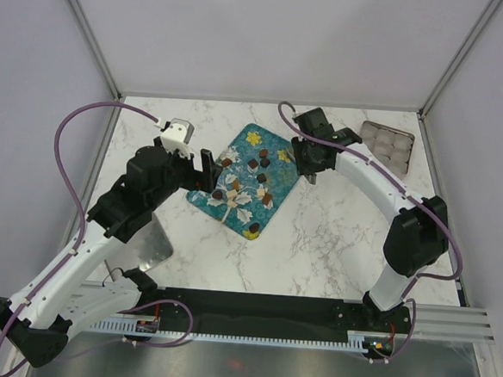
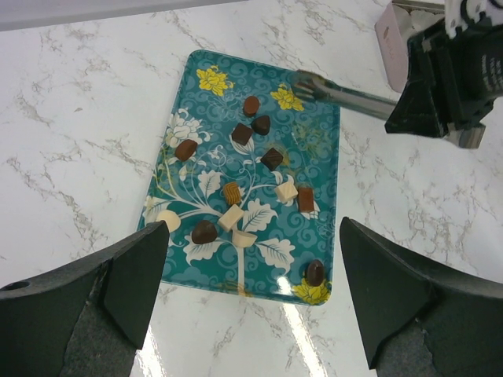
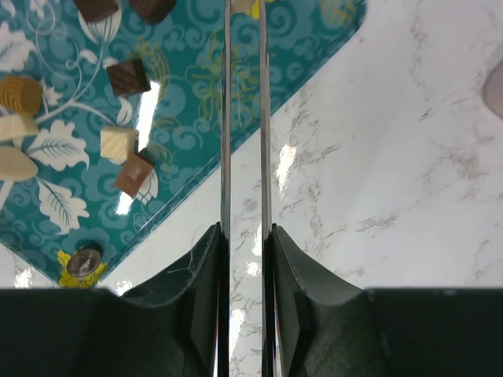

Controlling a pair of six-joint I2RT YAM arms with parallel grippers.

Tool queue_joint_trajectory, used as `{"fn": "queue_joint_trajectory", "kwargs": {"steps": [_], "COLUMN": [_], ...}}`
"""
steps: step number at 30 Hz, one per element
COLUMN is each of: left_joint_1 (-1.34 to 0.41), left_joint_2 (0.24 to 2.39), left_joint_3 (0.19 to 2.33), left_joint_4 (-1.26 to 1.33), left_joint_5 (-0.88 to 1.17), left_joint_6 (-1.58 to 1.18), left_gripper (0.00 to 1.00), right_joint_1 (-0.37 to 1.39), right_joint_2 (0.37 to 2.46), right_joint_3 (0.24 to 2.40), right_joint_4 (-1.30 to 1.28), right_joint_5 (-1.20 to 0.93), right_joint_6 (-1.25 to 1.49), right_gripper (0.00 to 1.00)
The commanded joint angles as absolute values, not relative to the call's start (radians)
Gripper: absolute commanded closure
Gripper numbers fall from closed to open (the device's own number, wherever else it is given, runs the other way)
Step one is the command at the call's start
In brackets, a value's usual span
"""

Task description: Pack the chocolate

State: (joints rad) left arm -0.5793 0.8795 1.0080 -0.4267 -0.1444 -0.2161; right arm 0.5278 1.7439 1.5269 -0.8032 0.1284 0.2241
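Several small chocolates [image 1: 252,163], dark brown and tan, lie scattered on the teal flowered tray [image 1: 279,184]. They also show in the left wrist view [image 2: 242,133] and the right wrist view [image 3: 128,76]. My left gripper [image 1: 205,170] is open and empty, hovering by the tray's left edge. My right gripper [image 1: 309,162] is shut on metal tongs [image 2: 338,90], whose tips reach over the tray's far right corner. In the right wrist view the two tong blades [image 3: 226,118] run up from my gripper [image 3: 244,232], a narrow gap between them. I see no chocolate in the tongs.
An open tin [image 1: 387,144] with white round cups sits at the back right; its corner shows in the left wrist view [image 2: 393,31]. A shiny metal sheet [image 1: 148,246] lies under my left arm. The table is white marble, with walls on three sides.
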Motion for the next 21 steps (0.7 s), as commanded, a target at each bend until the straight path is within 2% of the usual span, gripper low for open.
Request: {"fn": "queue_joint_trajectory", "kwargs": {"steps": [1, 12, 21], "left_joint_1": [-0.577, -0.577, -0.577], "left_joint_2": [0.881, 0.877, 0.873], "left_joint_3": [1.019, 1.022, 1.022], "left_joint_4": [-0.426, -0.426, -0.426], "left_joint_5": [-0.130, -0.107, -0.087], "left_joint_6": [-0.181, -0.189, -0.190], "left_gripper": [0.03, 0.04, 0.04], "right_joint_1": [0.463, 0.163, -0.043], "right_joint_2": [1.726, 1.703, 1.770], "right_joint_3": [1.646, 1.773, 1.827], "right_joint_4": [-0.839, -0.891, -0.890], "right_joint_5": [0.124, 0.161, 0.224], "right_joint_6": [0.233, 0.245, 0.282], "right_gripper": [0.66, 0.69, 0.70]}}
